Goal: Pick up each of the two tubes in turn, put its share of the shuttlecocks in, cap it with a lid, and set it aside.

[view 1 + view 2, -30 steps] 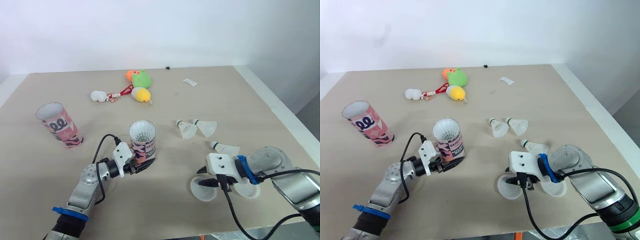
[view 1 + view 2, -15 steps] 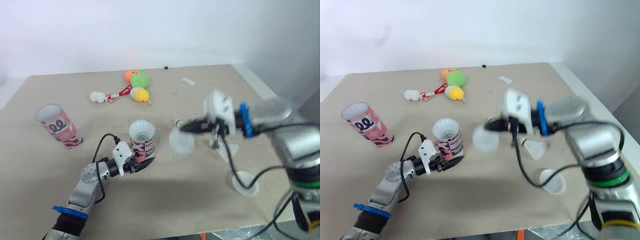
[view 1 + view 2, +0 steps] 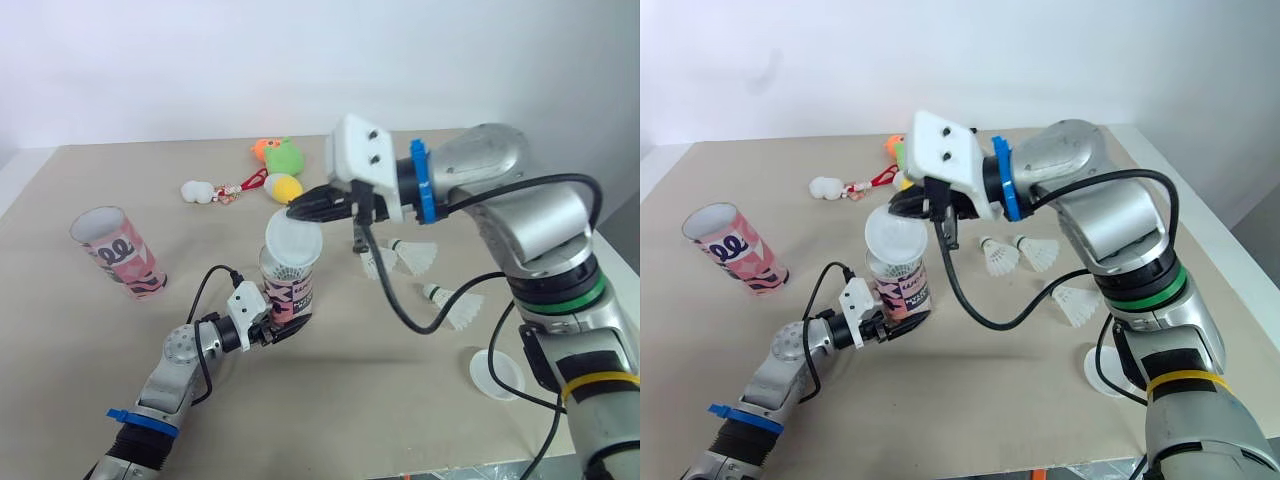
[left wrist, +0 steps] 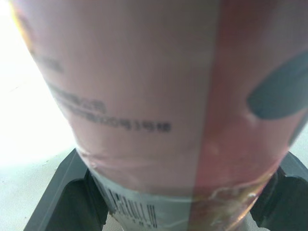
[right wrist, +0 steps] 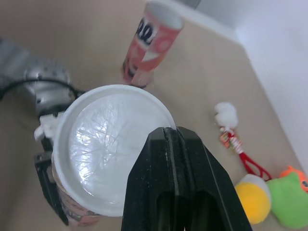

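My left gripper (image 3: 277, 327) is shut on the lower part of a pink patterned tube (image 3: 290, 291), which stands upright at the table's middle; in the left wrist view the tube (image 4: 159, 110) sits between the black fingers (image 4: 57, 202). My right gripper (image 3: 297, 211) is shut on the rim of a white lid (image 3: 293, 240), held tilted just over the tube's mouth. In the right wrist view the lid (image 5: 106, 149) covers most of the opening. A second pink tube (image 3: 118, 252) stands open at the left. Three shuttlecocks (image 3: 378, 260) (image 3: 412, 256) (image 3: 452, 300) lie to the right.
A second white lid (image 3: 497, 373) lies near the front right edge. Soft toys, green (image 3: 283, 157), yellow (image 3: 284, 187) and white (image 3: 198, 191), lie at the back centre. A small white tag (image 3: 322, 160) lies to the right of them.
My right arm lifted one lid off the front right of the table and swung it left, over the held tube. The other lid stayed. The left arm kept still.
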